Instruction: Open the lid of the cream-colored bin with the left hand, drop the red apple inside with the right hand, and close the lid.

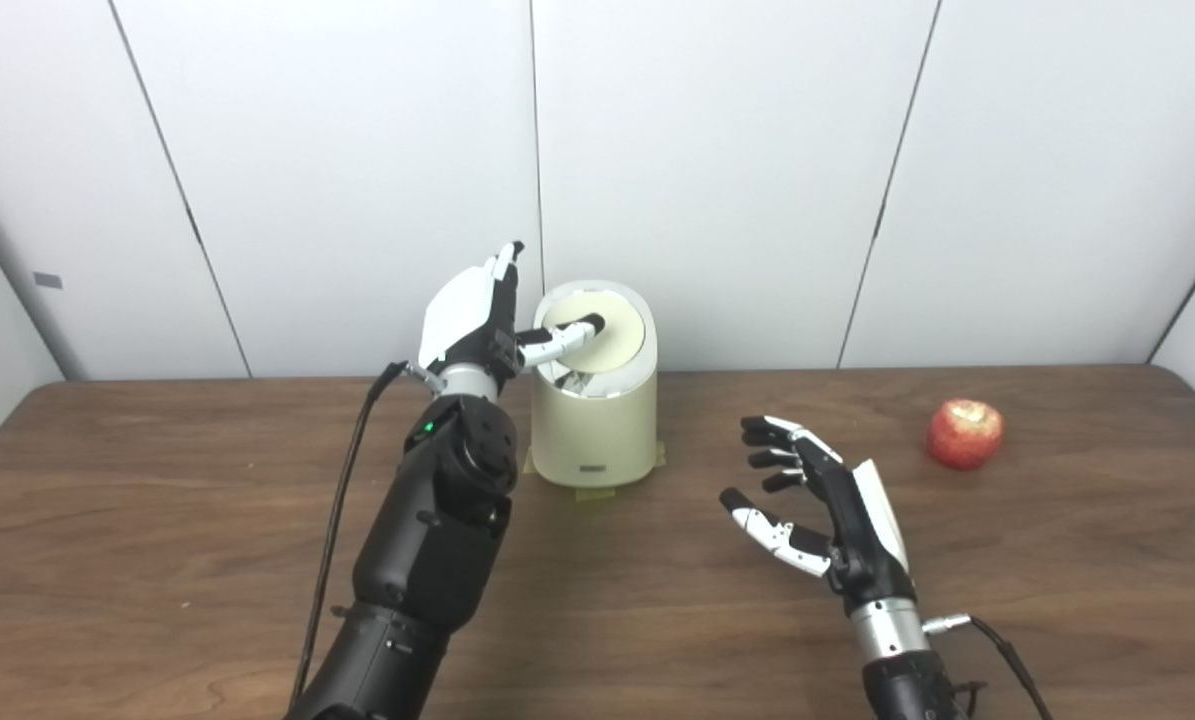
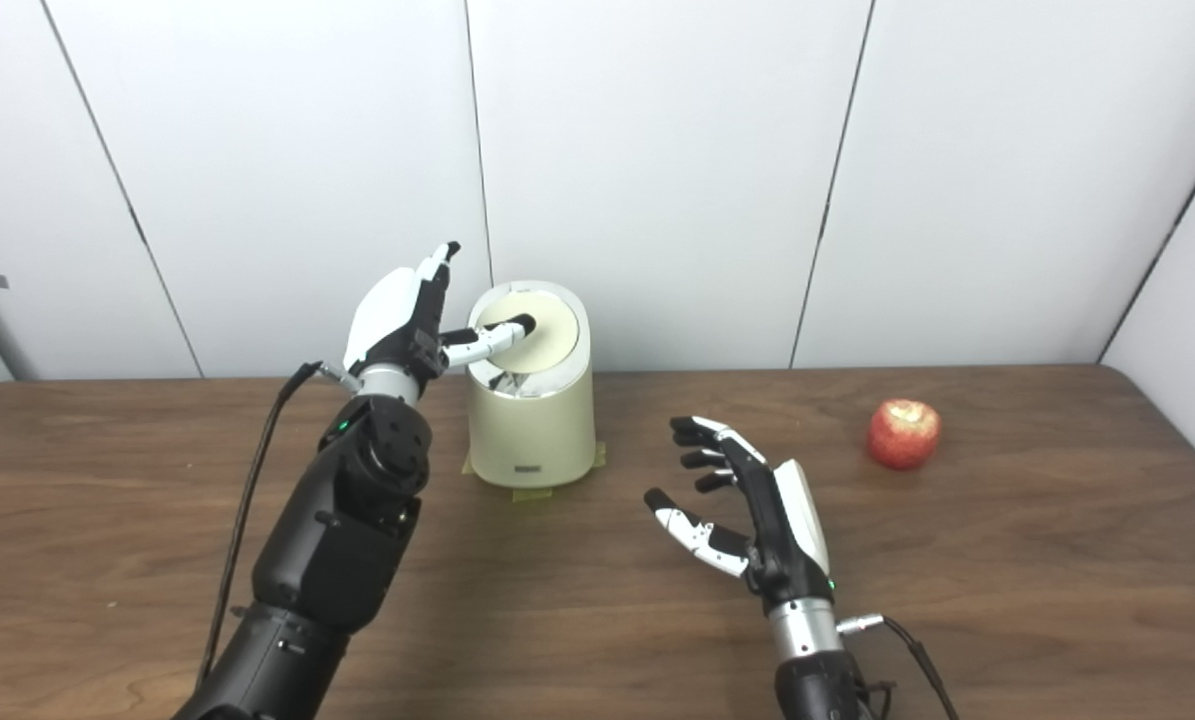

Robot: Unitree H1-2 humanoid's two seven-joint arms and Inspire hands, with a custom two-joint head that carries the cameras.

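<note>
The cream-colored bin [image 1: 595, 425] stands at the back of the table, its round lid [image 1: 612, 340] shut flush in its shiny rim. My left hand [image 1: 477, 320] is raised beside the bin's left side, fingers pointing up, thumb [image 1: 562, 338] stretched onto the lid. It grips nothing. The red apple [image 1: 964, 433] lies on the table far right, well clear of both hands. My right hand [image 1: 817, 505] hovers over the table between bin and apple, palm facing left, fingers spread, empty.
The wooden table [image 1: 157, 520] ends at a white panelled wall close behind the bin. Yellow tape [image 1: 597, 490] marks the bin's base. A black cable [image 1: 342, 500] trails along my left arm.
</note>
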